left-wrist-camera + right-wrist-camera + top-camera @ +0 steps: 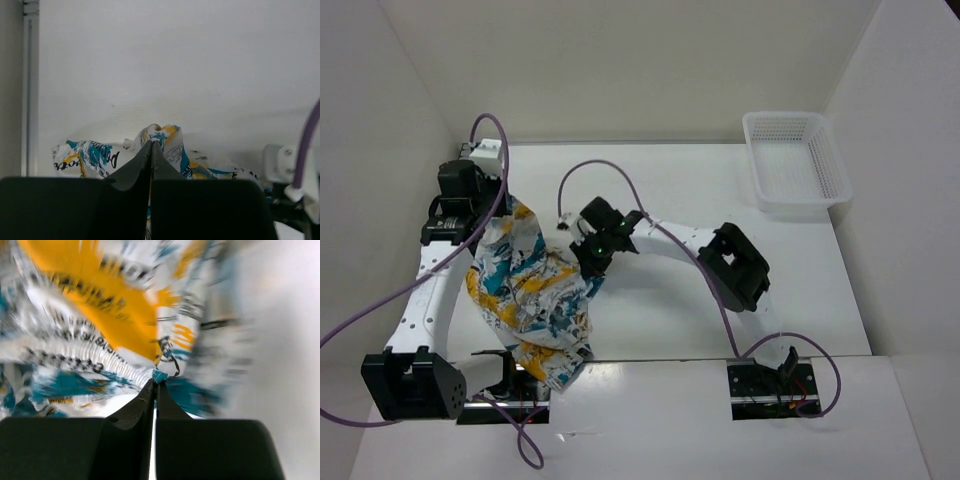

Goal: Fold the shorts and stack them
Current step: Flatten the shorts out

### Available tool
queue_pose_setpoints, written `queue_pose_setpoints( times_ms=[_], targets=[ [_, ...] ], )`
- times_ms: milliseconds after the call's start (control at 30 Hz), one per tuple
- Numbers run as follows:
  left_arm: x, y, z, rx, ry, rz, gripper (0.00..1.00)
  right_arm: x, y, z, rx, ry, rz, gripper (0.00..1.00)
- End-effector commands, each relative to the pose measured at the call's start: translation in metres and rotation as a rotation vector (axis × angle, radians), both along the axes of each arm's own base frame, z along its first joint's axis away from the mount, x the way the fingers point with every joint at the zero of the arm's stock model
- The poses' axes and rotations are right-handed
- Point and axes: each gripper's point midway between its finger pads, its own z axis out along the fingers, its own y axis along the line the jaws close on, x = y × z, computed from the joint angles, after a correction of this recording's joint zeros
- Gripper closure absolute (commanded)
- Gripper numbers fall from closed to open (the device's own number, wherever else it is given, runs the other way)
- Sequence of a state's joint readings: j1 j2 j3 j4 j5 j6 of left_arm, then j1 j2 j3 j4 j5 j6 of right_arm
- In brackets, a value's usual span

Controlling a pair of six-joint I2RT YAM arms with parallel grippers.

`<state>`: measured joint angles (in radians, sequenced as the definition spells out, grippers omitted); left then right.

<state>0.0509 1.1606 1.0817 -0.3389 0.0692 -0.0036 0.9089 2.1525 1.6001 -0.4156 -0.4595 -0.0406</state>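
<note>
Claws are closed: L claw & R claw are each clamped on the shorts, held bunched well left of the basket. Fabric is judged soft, light & floppy, best pinched at waistband corners.

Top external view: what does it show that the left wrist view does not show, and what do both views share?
Only the top external view shows the white perforated plastic basket at the far right of the white table, both arms, and the right gripper shut on the soft white fabric shorts with teal, yellow-orange and black print. Only the left wrist view shows, from close, the left gripper with its black fingers pressed together, fabric bunched beyond the tips. Both show the shorts, crumpled and unfolded.
</note>
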Motion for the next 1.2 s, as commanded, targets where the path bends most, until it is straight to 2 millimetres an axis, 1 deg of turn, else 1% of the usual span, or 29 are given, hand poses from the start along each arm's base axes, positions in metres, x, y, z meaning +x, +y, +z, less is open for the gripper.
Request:
queue_pose_setpoints(
  times_ms=[0,33,67,100,133,167,200,233,300,333,367,433,467,533,567,667,700,733,767,800,833,900,933,967,1000,1033,1100,1133,1167],
  targets=[
    [0.015,0.019,0.077,0.025,-0.205,0.055,1.00,0.094,-0.019,0.124,0.137,-0.306,-0.179,1.00],
    [0.016,0.019,0.093,0.027,-0.242,0.055,1.00,0.107,-0.034,0.152,0.150,-0.369,-0.214,1.00],
    [0.016,0.019,0.118,0.031,-0.295,0.056,1.00,0.131,-0.052,0.177,0.167,-0.429,-0.277,1.00],
    [0.016,0.019,0.128,0.032,-0.317,0.056,1.00,0.146,-0.070,0.193,0.144,-0.491,-0.330,1.00],
    [0.016,0.017,0.138,0.030,-0.339,0.044,1.00,0.156,-0.085,0.226,0.161,-0.582,-0.359,1.00],
    [0.012,0.015,0.148,0.028,-0.357,0.034,1.00,0.162,-0.097,0.243,0.158,-0.635,-0.387,1.00],
    [0.007,0.012,0.168,0.027,-0.402,0.021,1.00,0.171,-0.114,0.255,0.124,-0.698,-0.436,1.00],
    [0.006,0.012,0.176,0.028,-0.419,0.020,1.00,0.171,-0.126,0.284,0.123,-0.792,-0.436,1.00],
    [0.001,0.009,0.201,0.031,-0.486,0.010,1.00,0.174,-0.141,0.321,0.128,-0.904,-0.476,1.00],
    [-0.004,0.009,0.227,0.036,-0.541,0.009,1.00,0.175,-0.156,0.345,0.119,-0.970,-0.509,1.00],
    [-0.008,0.003,0.239,0.033,-0.569,-0.012,1.00,0.172,-0.163,0.368,0.137,-1.007,-0.526,1.00],
    [-0.018,0.000,0.251,0.032,-0.580,-0.024,1.00,0.171,-0.183,0.400,0.145,-1.068,-0.575,1.00],
    [-0.027,-0.001,0.263,0.034,-0.606,-0.025,1.00,0.161,-0.195,0.425,0.152,-1.119,-0.582,1.00],
    [-0.044,-0.002,0.271,0.036,-0.629,-0.025,1.00,0.148,-0.212,0.460,0.172,-1.189,-0.612,1.00],
    [-0.050,-0.001,0.276,0.039,-0.644,-0.014,1.00,0.135,-0.222,0.477,0.197,-1.208,-0.623,1.00],
    [-0.088,-0.002,0.320,0.052,-0.778,-0.006,1.00,0.105,-0.243,0.522,0.270,-1.265,-0.655,1.00],
    [-0.093,-0.002,0.328,0.053,-0.800,-0.006,1.00,0.099,-0.248,0.530,0.282,-1.274,-0.660,1.00],
    [-0.109,-0.002,0.355,0.060,-0.874,0.003,1.00,0.091,-0.254,0.549,0.320,-1.303,-0.676,1.00],
    [-0.120,-0.003,0.372,0.064,-0.923,0.003,1.00,0.080,-0.260,0.563,0.349,-1.320,-0.677,1.00],
    [-0.124,-0.003,0.384,0.066,-0.948,0.003,1.00,0.064,-0.272,0.589,0.403,-1.359,-0.699,1.00],
    [-0.138,-0.004,0.411,0.071,-1.013,0.003,1.00,0.059,-0.273,0.599,0.440,-1.361,-0.703,1.00],
    [-0.152,-0.008,0.438,0.077,-1.079,-0.012,1.00,0.036,-0.287,0.633,0.529,-1.408,-0.725,1.00],
    [-0.145,-0.012,0.442,0.078,-1.075,-0.038,1.00,0.030,-0.289,0.637,0.542,-1.414,-0.717,1.00],
    [-0.161,-0.013,0.461,0.083,-1.125,-0.038,1.00,0.028,-0.291,0.639,0.545,-1.415,-0.718,1.00],
    [-0.160,-0.014,0.466,0.084,-1.134,-0.048,1.00,0.020,-0.293,0.643,0.570,-1.412,-0.718,1.00],
    [-0.150,-0.016,0.465,0.085,-1.123,-0.062,1.00,0.024,-0.290,0.638,0.564,-1.396,-0.717,1.00],
    [-0.136,-0.018,0.457,0.081,-1.083,-0.083,1.00,0.029,-0.286,0.621,0.528,-1.358,-0.705,1.00],
    [-0.118,-0.023,0.443,0.076,-1.031,-0.119,1.00,0.031,-0.285,0.614,0.513,-1.348,-0.700,1.00],
    [-0.105,-0.025,0.431,0.071,-0.989,-0.139,1.00,0.046,-0.276,0.592,0.456,-1.310,-0.690,1.00]
  ],
)
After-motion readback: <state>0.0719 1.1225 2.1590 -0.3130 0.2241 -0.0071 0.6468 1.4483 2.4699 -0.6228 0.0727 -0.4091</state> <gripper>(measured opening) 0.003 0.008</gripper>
